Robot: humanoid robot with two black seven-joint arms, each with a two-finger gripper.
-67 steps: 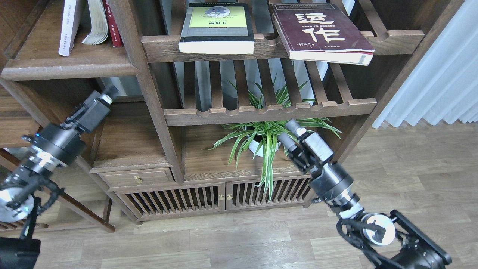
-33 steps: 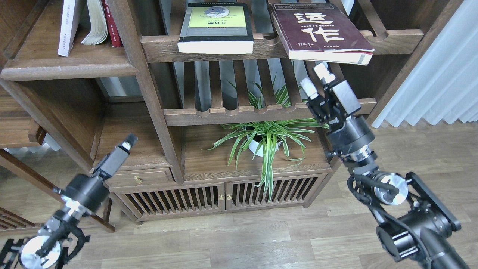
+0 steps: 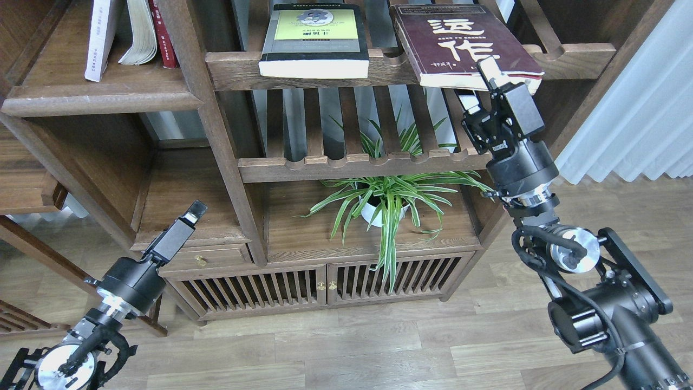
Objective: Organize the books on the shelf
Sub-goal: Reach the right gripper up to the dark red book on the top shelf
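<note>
the right claw [image 3: 479, 82] is raised to the front edge of the maroon paperback with big cream chinese characters [image 3: 460, 40]. one finger [image 3: 489, 69] lies over the book's cover near its front right corner and the other shows just under the book's page edge, so the claw is spread around that edge; i cannot tell whether it presses on the book yet. the maroon paperback lies flat on the upper slatted wooden rack with a scalloped front rail [image 3: 390, 67], its front corner jutting out past the rail.

just left of it on the same rack lies the thick paperback with a yellow-green and black cover [image 3: 315, 38], also flat, its white page block facing forward. the pale lavender-white paperback [image 3: 100, 38] stands leaning on the dark brown solid wooden shelf with a rounded front edge [image 3: 103, 97] at upper left, beside a book with fanned cream pages [image 3: 139, 35] and a thin red-spined book [image 3: 161, 35].

the left claw [image 3: 194, 211] hangs low at the left, well apart from all the books, in front of the small drawer unit [image 3: 203, 257]. it is seen narrow and dark, and i cannot tell whether it is spread or pressed together.

a green spider plant in a white pot [image 3: 381, 208] sits below the lower slatted rack [image 3: 379, 162].
</note>
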